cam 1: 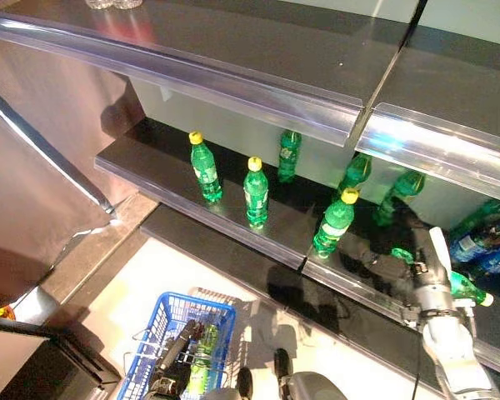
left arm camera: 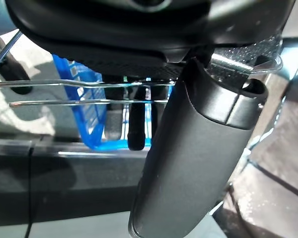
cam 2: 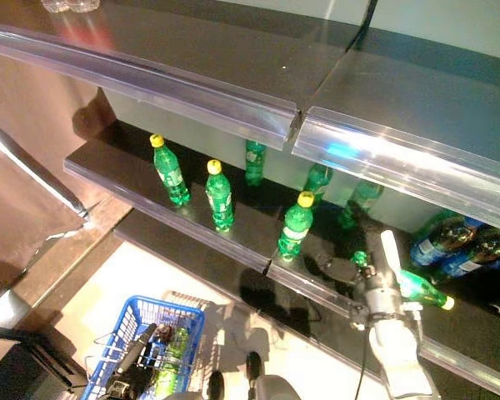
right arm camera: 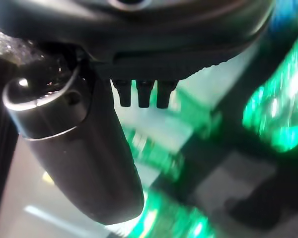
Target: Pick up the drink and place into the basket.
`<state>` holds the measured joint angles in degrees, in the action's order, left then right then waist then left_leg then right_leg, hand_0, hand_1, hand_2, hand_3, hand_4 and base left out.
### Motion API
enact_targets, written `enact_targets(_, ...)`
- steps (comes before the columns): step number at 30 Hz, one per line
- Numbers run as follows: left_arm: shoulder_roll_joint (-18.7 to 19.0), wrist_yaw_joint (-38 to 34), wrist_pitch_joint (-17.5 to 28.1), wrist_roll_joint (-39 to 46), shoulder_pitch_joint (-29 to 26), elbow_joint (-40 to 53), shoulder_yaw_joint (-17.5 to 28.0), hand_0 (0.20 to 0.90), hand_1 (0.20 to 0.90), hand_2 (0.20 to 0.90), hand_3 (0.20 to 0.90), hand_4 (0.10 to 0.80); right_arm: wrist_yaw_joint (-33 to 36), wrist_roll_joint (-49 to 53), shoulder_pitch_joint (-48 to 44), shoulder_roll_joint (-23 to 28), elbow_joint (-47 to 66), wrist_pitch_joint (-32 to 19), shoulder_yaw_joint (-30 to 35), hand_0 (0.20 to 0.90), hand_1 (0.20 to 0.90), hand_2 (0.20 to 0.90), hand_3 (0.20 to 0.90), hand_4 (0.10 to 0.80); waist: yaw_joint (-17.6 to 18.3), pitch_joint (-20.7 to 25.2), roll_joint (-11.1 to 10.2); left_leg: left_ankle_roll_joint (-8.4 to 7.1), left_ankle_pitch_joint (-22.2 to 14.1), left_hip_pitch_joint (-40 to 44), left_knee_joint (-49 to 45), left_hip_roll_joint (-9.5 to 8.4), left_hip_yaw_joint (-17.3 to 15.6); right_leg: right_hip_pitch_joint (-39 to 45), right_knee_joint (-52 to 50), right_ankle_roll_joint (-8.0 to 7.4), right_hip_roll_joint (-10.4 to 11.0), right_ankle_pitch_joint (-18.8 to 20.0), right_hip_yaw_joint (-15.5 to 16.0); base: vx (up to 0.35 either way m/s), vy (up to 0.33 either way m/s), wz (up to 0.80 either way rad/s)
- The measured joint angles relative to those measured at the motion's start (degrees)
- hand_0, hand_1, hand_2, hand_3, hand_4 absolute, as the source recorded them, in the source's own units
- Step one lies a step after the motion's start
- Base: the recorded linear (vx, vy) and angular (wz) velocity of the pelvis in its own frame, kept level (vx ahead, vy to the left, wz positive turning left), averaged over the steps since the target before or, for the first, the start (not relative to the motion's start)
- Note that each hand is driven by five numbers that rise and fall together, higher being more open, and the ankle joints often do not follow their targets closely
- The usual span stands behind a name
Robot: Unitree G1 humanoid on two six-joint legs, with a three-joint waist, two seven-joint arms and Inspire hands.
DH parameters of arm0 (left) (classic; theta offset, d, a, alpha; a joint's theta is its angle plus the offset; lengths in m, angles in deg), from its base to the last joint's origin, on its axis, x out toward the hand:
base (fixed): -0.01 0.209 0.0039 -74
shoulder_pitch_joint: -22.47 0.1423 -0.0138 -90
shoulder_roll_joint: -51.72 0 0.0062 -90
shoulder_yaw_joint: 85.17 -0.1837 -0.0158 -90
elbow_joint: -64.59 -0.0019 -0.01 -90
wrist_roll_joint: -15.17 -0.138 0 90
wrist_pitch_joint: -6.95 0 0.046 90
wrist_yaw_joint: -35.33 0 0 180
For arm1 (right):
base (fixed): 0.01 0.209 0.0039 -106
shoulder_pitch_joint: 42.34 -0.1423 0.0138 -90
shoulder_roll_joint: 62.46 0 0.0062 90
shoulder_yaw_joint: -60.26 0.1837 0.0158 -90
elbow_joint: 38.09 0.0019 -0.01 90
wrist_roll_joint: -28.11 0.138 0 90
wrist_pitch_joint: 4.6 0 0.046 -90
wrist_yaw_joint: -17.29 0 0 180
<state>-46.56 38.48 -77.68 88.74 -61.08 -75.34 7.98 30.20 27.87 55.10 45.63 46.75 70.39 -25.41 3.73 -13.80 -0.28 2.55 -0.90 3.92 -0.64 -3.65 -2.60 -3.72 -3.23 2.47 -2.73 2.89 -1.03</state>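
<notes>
Several green drink bottles with yellow caps stand on the dark middle shelf, the nearest (cam 1: 333,223) just left of my right hand (cam 1: 398,268). That hand reaches onto the shelf with its dark fingers (cam 1: 371,258) stretched out flat and open, white-covered thumb up. A green bottle (cam 1: 465,288) lies on its side behind the thumb, cap to the right; no fingers curl round it. Down at the lower left hangs the blue basket (cam 1: 196,302) with a green bottle (cam 1: 204,354) inside. My left hand (left arm camera: 134,124) is shut on its wire handle (left arm camera: 64,83).
Two more bottles (cam 1: 205,169) (cam 1: 255,193) stand near the shelf's front edge, others (cam 1: 288,155) at the back. Dark blue-labelled bottles (cam 1: 483,237) stand at the far right. A clear-edged upper shelf (cam 1: 233,79) overhangs the bottles. A lower ledge (cam 1: 233,254) sits beneath.
</notes>
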Motion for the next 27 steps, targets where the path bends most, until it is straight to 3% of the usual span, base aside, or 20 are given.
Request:
enact_targets(3, 1.25, 0.00, -0.01, 0.01, -0.04, 0.00, 0.21, 0.300, 0.300, 0.300, 0.200, 0.100, 0.08, -2.22, 0.02, 3.54, -0.01, 1.93, 0.50, 0.900, 0.900, 0.900, 0.900, 0.800, 0.58, -0.81, -1.37, 0.13, 0.03, -0.32, 0.00, 0.12, -1.46, -0.12, 1.31, -0.64, -0.23, 1.20, -1.28, -0.063, 0.009, -0.24)
enact_targets(9, 2.63, -0.01, -0.15, -0.10, -0.45, -0.01, 0.25, 0.300, 0.300, 0.300, 0.200, 0.100, -0.63, -4.41, 0.09, 5.39, -0.10, 4.51, 2.48, 0.900, 0.900, 0.900, 0.900, 0.800, 2.76, -2.29, -3.83, 0.51, 0.06, -1.22, 0.01, 0.07, -3.42, -1.47, 1.82, -1.90, -0.29, 2.05, -2.70, -0.017, -0.015, -0.17)
enact_targets(14, 2.67, -0.03, -1.48, -0.23, -2.86, -0.01, 0.21, 0.300, 0.300, 0.300, 0.200, 0.100, -1.86, -7.17, -0.47, 9.24, -3.15, 6.25, 2.08, 0.900, 0.900, 0.900, 0.900, 0.800, 2.67, -3.52, -4.14, 0.74, 0.01, -1.19, 0.01, 0.03, -4.87, -1.28, 2.66, -2.86, -0.39, 2.83, -3.98, 0.005, -0.023, -0.14)
enact_targets(27, 4.59, -0.03, -2.35, -0.39, -5.15, -0.01, 0.15, 0.300, 0.300, 0.300, 0.200, 0.100, -5.26, -13.46, -4.02, 12.17, -9.52, 8.23, -1.66, 0.900, 0.900, 0.900, 0.900, 0.800, 2.63, -6.27, -4.25, 1.01, -0.20, 0.28, 0.01, 0.10, -4.90, 0.60, 3.76, -2.61, -0.56, 3.28, -4.17, 0.056, -0.006, -0.01)
